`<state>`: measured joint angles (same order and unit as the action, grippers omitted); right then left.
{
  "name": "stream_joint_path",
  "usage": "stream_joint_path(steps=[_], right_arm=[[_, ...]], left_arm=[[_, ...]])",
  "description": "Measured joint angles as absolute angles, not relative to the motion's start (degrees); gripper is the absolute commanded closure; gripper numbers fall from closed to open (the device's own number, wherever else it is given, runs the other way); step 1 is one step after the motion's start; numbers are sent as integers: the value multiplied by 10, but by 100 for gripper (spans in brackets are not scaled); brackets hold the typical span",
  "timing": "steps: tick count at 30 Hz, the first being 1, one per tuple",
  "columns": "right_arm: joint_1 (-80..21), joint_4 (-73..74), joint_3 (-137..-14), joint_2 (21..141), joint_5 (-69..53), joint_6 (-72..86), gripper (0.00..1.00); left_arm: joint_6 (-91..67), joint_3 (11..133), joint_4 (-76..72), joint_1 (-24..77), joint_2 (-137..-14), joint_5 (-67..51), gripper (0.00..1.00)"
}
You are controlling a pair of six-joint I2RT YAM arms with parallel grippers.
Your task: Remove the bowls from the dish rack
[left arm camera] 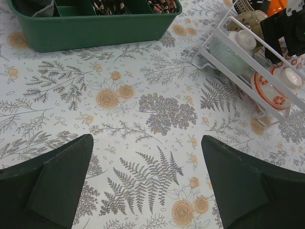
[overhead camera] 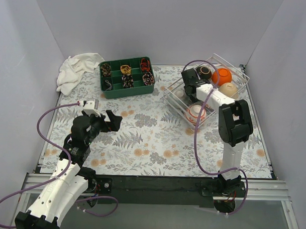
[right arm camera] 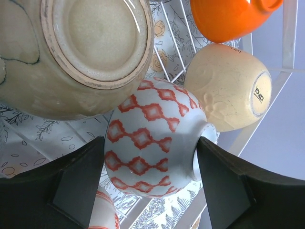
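Note:
The white wire dish rack (overhead camera: pixel 234 67) stands at the back right with several bowls in it. An orange bowl (overhead camera: pixel 221 75) and a cream bowl (overhead camera: pixel 228 89) sit at its far end, a red-rimmed white bowl (overhead camera: pixel 196 113) at its near end. My right gripper (right arm camera: pixel 150 167) reaches into the rack, and its fingers press on both sides of a white bowl with a red diamond pattern (right arm camera: pixel 152 143). A large beige bowl (right arm camera: pixel 76 52) lies upside down just beyond it. My left gripper (left arm camera: pixel 147 183) hovers open over the bare tablecloth, left of the rack (left arm camera: pixel 238 52).
A green divided tray (overhead camera: pixel 126 76) with small items stands at the back centre. A crumpled white towel (overhead camera: pixel 76 69) lies at the back left. Grey walls close in three sides of the table. The right arm's purple cable loops over the tablecloth near the rack.

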<state>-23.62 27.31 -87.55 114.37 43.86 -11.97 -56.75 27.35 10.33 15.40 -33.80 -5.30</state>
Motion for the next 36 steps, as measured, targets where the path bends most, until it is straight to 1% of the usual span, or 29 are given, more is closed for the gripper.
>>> stream_joint_path(steps=[7,8,11,15,18,28,36], right_arm=[[-231,278,-875,1129,412,-116,53],[-231,280,-875,1126,407,-113,56],[-229,286,-875,1118,394,-110,59],[-224,287,-875,1103,373,-105,60],[-218,286,-877,1094,360,-102,64],[-206,286,-876,1079,327,-87,68],[-204,280,-873,1036,320,-75,71]], left_arm=[[-568,274,103,154,-336,-51,2],[-568,274,103,154,-336,-51,2],[-568,274,103,154,-335,-51,2],[-568,274,103,154,-334,-50,2],[-568,274,103,154,-333,-50,2],[-568,274,103,154,-332,-50,2],[-568,274,103,154,-332,-50,2]])
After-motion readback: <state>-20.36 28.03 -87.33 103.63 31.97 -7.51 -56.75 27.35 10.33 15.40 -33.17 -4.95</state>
